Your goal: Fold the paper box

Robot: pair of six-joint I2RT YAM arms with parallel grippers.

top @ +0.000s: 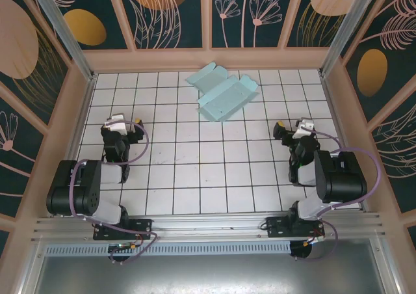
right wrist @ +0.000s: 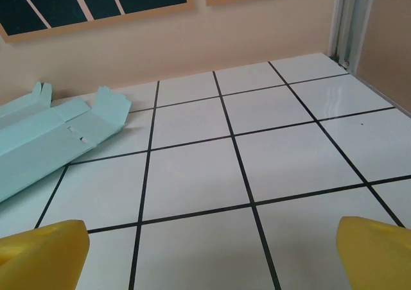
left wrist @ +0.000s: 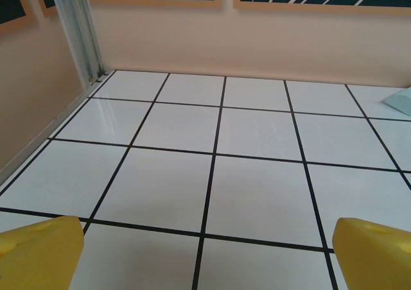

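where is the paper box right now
In the top view, the paper box lies flat at the far middle of the table, slightly right, close to the back wall.

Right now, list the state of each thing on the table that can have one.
paper box: unfolded, lying flat, flaps spread, untouched.
left gripper: open, empty, well short of the box.
right gripper: open, empty, well short of the box.
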